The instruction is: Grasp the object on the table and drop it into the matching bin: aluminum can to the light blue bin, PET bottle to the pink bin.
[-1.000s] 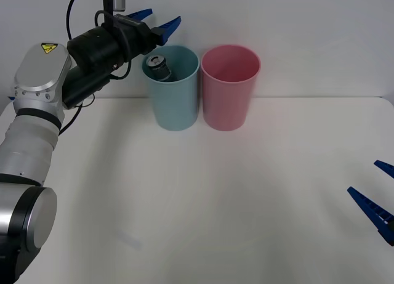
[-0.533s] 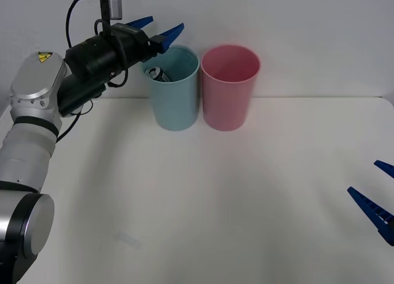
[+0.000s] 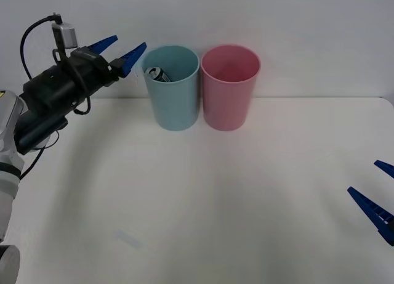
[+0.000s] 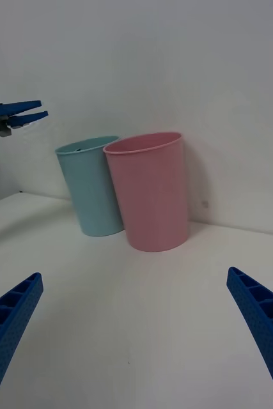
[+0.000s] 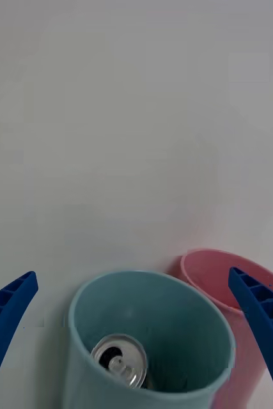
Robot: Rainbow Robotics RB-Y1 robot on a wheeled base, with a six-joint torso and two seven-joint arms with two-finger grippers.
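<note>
Front view: left gripper [image 3: 126,52] raised beside the light blue bin [image 3: 175,105], just off its left rim, blue fingers spread with nothing between them. Aluminum can [image 3: 155,74] inside that bin, leaning against the left inner wall, shiny top tilted up and toward the camera; dark print on its side, too small to read. Pink bin [image 3: 228,102] touching or nearly touching the blue one on its right, both upright at the far edge of the white table [image 3: 246,198]. Right gripper [image 3: 380,194] low at the right edge, fingers apart and empty.

Right wrist view: both bins upright side by side, own fingers wide open at the corners.

Left wrist view: looking down into the blue bin; silver can top with pull tab facing up, long axis steeply tilted
</note>
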